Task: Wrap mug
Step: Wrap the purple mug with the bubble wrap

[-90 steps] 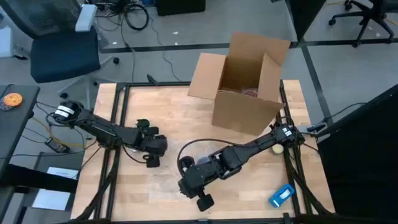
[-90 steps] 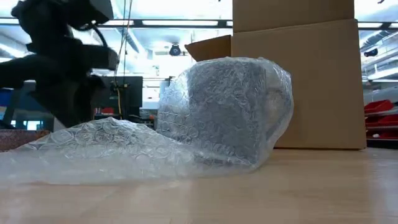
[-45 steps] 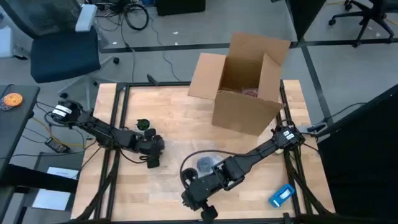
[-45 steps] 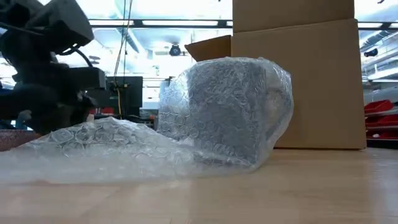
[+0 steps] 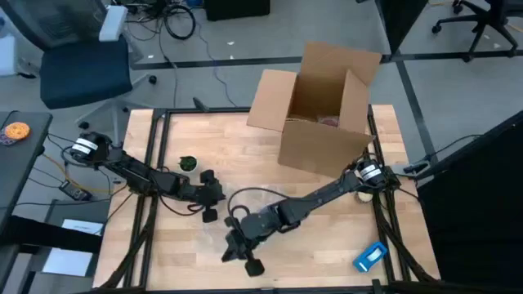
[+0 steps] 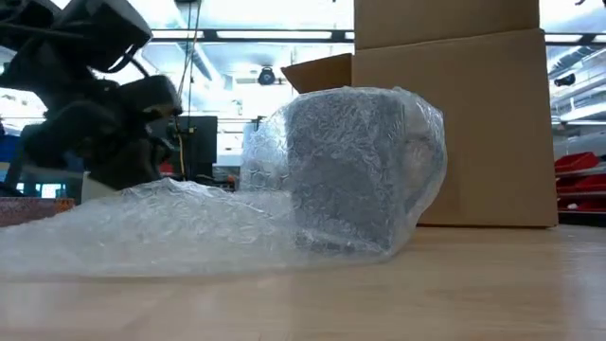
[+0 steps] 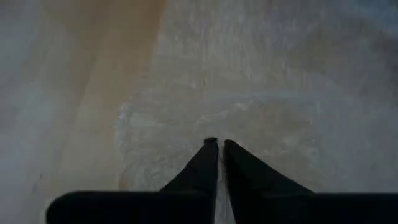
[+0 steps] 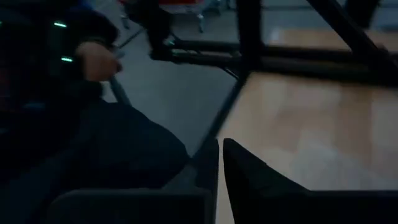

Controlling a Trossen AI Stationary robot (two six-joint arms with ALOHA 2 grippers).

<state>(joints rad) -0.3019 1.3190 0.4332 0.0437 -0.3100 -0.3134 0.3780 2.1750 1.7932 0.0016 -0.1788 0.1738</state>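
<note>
The wooden table [image 5: 245, 151] fills the middle of the high view, framed by dark rails along its left and right edges; a large open box [image 5: 320, 110] takes up its upper right, a small blue item [image 5: 369, 256] lies near the lower right corner, and a small green thing [image 5: 188, 163] sits left of centre, leaving bare wood across the upper left and along the bottom edge. The left gripper [image 5: 209, 214] reaches in from the left edge to just left of centre; its wrist view shows its fingers [image 7: 205, 163] almost together, with only a thin slit between them, their tips down on crinkled bubble wrap [image 7: 236, 112], though whether they pinch a fold of it cannot be told. The right gripper [image 5: 239, 256] comes in from the right edge and ends low in the centre of the high view; its fingers [image 8: 239, 167] stand nearly together too, over bare wood near the table edge, with nothing seen between them. In the low view the mug [image 6: 346, 166] stands upright at centre, covered in the wrap [image 6: 189, 227], whose loose tail spreads flat toward the lower left of that frame, where a dark gripper body sits over it. From above, the wrapped mug is mostly hidden beneath the right arm.
</note>
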